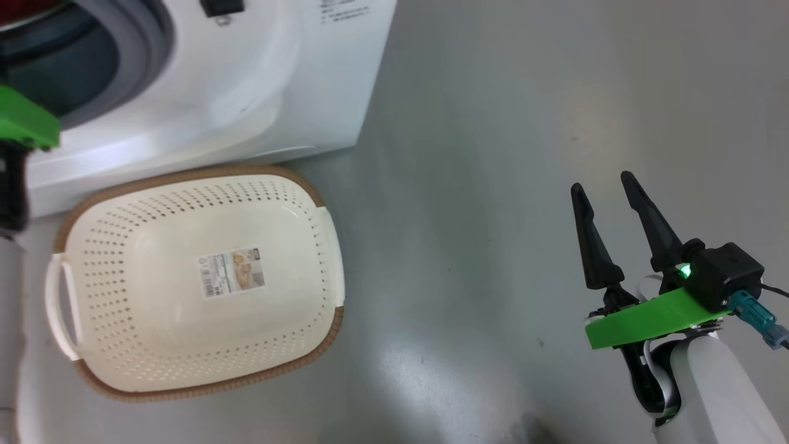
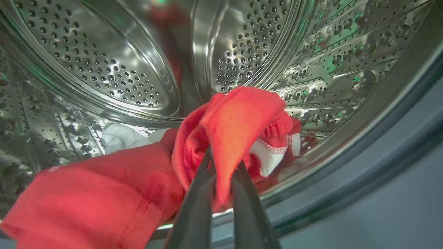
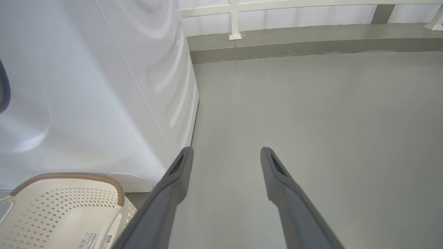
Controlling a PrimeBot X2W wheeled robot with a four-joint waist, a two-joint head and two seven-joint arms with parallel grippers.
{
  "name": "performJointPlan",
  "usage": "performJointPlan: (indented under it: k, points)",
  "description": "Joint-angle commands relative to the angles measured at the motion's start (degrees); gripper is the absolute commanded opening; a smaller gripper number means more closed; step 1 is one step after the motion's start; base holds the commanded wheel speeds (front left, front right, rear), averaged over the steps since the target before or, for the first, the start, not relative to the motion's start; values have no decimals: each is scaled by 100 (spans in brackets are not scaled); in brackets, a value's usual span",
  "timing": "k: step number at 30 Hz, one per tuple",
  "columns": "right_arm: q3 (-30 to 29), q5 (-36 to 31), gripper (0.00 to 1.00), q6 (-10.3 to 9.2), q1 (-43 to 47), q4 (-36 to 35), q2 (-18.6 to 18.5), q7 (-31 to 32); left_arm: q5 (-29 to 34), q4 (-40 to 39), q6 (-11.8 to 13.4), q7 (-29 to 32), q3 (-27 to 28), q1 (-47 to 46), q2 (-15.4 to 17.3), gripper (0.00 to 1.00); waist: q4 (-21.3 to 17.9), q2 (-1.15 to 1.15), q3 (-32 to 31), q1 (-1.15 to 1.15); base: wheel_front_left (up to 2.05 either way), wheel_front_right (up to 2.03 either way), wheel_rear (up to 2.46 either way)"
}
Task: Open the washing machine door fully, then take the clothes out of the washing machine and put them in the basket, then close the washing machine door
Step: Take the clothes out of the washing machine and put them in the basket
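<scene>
The white washing machine [image 1: 246,92] stands at the upper left with its drum [image 2: 104,69] exposed; its door is out of view. Inside the perforated steel drum lie the red clothes [image 2: 238,121] with white trim, one fold lifted above the rest. My left gripper [image 2: 224,160] is shut on that fold, deep in the drum opening. A sliver of red shows at the drum's mouth [image 1: 24,9]. The cream basket [image 1: 185,174] sits on the floor just in front of the machine, with nothing in it but a sticker. My right gripper [image 1: 607,185] hangs open over bare floor far to the right.
The grey rubber gasket [image 1: 142,37] rings the drum mouth. My left arm's green mount [image 1: 24,120] shows at the left edge above the basket. Grey floor [image 1: 493,185] stretches right of the machine to a low kerb and white railing [image 3: 235,20].
</scene>
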Motion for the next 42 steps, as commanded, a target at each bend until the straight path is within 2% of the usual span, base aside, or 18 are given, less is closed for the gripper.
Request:
performJointPlan:
  k: [1,7,25,42]
  points:
    - [88,-35,100,36,97,-89,-7,-36,72,-278,-32,-28,249,236,198,0,144,0,-163,0,0,0,0]
    - [25,-40,100,36,162,-45,-60,-36,189,-814,-32,-28,517,755,-79,0,322,0,-370,0,0,0,0]
    - [-221,-20,100,36,335,-39,-81,-36,549,-3077,-32,-28,1275,2436,-1005,0,755,0,-694,0,0,0,0]
    - [-266,-34,100,36,311,-67,-58,-36,901,-5407,-32,-28,1552,3576,-1475,0,770,0,-806,0,0,0,0]
